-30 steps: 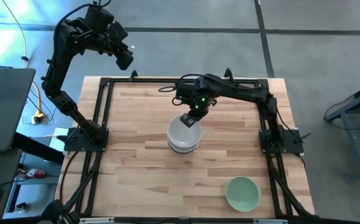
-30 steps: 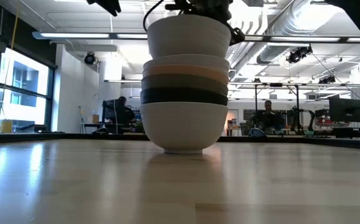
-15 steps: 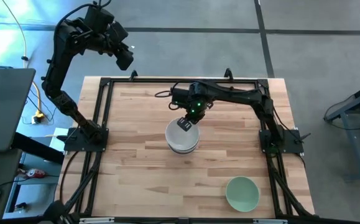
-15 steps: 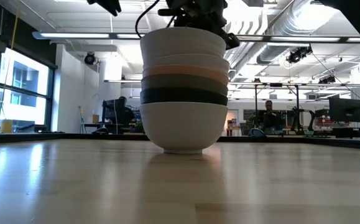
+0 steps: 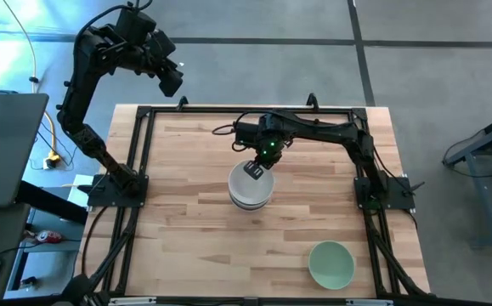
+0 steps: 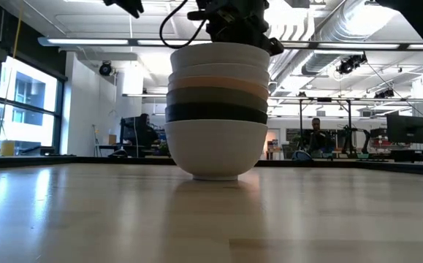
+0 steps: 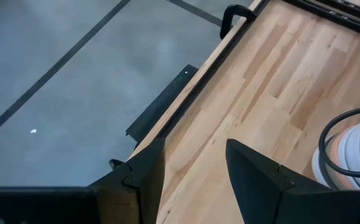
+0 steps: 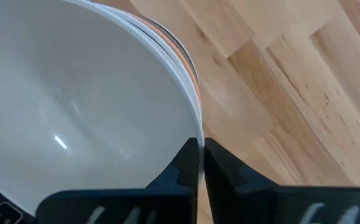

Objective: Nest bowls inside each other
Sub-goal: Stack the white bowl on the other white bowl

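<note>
A stack of several nested bowls [image 5: 250, 189] stands mid-table on its white bottom bowl [image 6: 215, 150]. Above that sit black, olive-grey, peach-orange and white ones. The top white bowl [image 6: 218, 55] sits level in the stack. My right gripper [image 5: 256, 168] is above the stack's far rim, shut on that top bowl. A pale green bowl [image 5: 330, 263] stands alone, upright, near the table's near right corner. My left gripper [image 5: 171, 81] is open and raised beyond the far left corner; its wrist view catches the stack's edge [image 7: 354, 155]. My right gripper pinches the rim of the top white bowl [image 8: 198, 134], one finger [image 8: 180, 177] inside the bowl and the other outside. The fingers come from above, pointing down, at the far side of the rim. The bowl rests nested in the stack below.
A black frame [image 5: 144, 153] runs round the wooden table top. Bare wood lies left of and in front of the stack [image 5: 186, 229]. In the low view, people sit far off in the room behind [image 6: 315, 135].
My right gripper has come down over the stack with the top white bowl. That bowl stood high above the others a second ago, sat tilted half a second ago, and now lies level and deeper in the stack. The gripper has stayed shut on the rim.
</note>
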You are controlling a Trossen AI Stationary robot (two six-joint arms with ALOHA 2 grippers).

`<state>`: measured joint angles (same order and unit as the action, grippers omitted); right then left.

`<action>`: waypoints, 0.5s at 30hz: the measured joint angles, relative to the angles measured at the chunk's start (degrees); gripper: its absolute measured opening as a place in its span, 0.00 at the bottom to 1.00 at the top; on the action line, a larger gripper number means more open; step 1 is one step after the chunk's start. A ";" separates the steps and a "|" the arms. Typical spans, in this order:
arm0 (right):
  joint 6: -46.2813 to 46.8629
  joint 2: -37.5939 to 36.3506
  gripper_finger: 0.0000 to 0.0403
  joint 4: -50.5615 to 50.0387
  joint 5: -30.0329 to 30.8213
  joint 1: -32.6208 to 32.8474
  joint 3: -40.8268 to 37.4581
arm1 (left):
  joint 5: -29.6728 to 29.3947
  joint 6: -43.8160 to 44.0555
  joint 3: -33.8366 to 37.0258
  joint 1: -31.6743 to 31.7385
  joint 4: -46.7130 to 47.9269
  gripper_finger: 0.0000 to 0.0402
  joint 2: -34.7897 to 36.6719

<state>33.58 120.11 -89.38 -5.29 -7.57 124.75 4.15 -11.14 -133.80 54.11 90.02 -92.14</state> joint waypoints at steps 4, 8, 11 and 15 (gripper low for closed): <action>-0.21 0.68 0.00 -0.13 0.26 0.02 0.00 | 0.21 -0.02 0.00 0.02 0.00 0.39 0.00; -1.16 2.32 0.00 -0.08 0.34 0.54 0.00 | 0.21 -0.02 0.00 0.00 0.00 0.39 -0.01; -1.92 3.36 0.00 0.08 0.09 0.89 0.00 | 0.21 -0.02 0.00 0.02 -0.01 0.39 0.00; -2.55 3.69 0.00 0.60 -0.88 0.98 0.00 | 0.21 -0.08 0.00 0.02 0.00 0.39 -0.02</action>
<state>31.04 123.81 -88.78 -6.17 -6.59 124.75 4.36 -11.22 -133.80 54.13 90.02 -92.16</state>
